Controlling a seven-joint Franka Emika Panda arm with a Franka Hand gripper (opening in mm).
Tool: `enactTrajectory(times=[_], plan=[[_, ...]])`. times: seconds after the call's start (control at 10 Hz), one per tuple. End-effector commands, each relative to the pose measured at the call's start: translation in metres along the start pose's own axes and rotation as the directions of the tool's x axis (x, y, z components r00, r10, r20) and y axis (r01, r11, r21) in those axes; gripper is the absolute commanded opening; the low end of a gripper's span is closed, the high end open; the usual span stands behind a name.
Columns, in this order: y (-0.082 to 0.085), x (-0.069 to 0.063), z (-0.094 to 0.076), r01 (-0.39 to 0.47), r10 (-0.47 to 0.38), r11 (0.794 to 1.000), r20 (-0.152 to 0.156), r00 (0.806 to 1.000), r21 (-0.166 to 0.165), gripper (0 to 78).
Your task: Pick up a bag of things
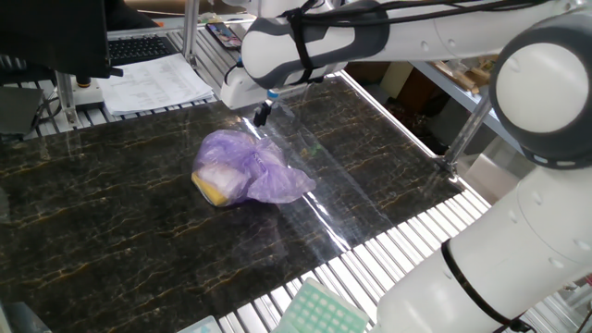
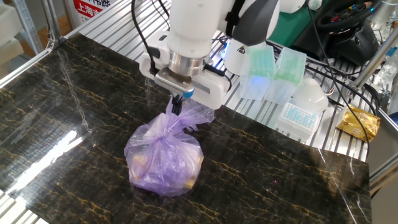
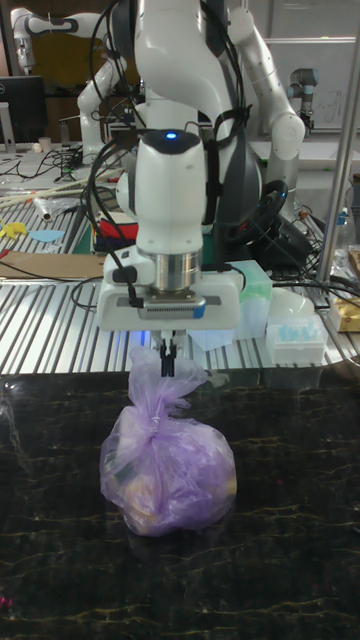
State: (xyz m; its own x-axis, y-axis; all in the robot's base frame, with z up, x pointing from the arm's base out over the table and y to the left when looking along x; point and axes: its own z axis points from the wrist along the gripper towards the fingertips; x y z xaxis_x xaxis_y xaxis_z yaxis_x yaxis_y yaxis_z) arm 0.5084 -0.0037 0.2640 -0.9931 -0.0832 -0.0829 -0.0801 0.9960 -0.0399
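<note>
The bag of things [image 1: 242,168] [image 2: 165,155] [image 3: 168,470] is a wrinkly, translucent light-purple bag resting on the dark marble table [image 2: 74,112]. Yellow and whitish contents show through its lower left side in one fixed view. Its loose top flares upward above the knot. My gripper [image 1: 262,114] [image 2: 176,106] [image 3: 168,362] points straight down over that top. The dark fingers are pressed together in the air above the plastic. The bag's body still sits on the table.
Pipette-tip boxes [image 2: 273,65] and a white container [image 2: 305,102] stand on the metal rails behind the table. A gold packet [image 2: 356,121] lies at the right. Papers and a keyboard [image 1: 153,74] sit beyond the far edge. A green rack [image 1: 319,310] is at the near edge.
</note>
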Motion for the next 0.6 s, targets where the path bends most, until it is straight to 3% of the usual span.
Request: enactTrajectory(times=[0.1, 0.4, 0.5, 0.6], plan=[[-0.011, -0.007, 0.015, 0.008, -0.008, 1.0, 0.008, 1.0, -0.006, 0.0], [-0.023, -0.016, 0.025, -0.02, 0.02, 0.999, -0.011, 1.0, -0.026, 0.0], [-0.025, -0.019, 0.027, -0.06, 0.057, 0.996, -0.047, 0.997, -0.062, 0.0], [-0.026, -0.021, 0.027, -0.09, 0.085, 0.994, -0.085, 0.993, -0.055, 0.0]])
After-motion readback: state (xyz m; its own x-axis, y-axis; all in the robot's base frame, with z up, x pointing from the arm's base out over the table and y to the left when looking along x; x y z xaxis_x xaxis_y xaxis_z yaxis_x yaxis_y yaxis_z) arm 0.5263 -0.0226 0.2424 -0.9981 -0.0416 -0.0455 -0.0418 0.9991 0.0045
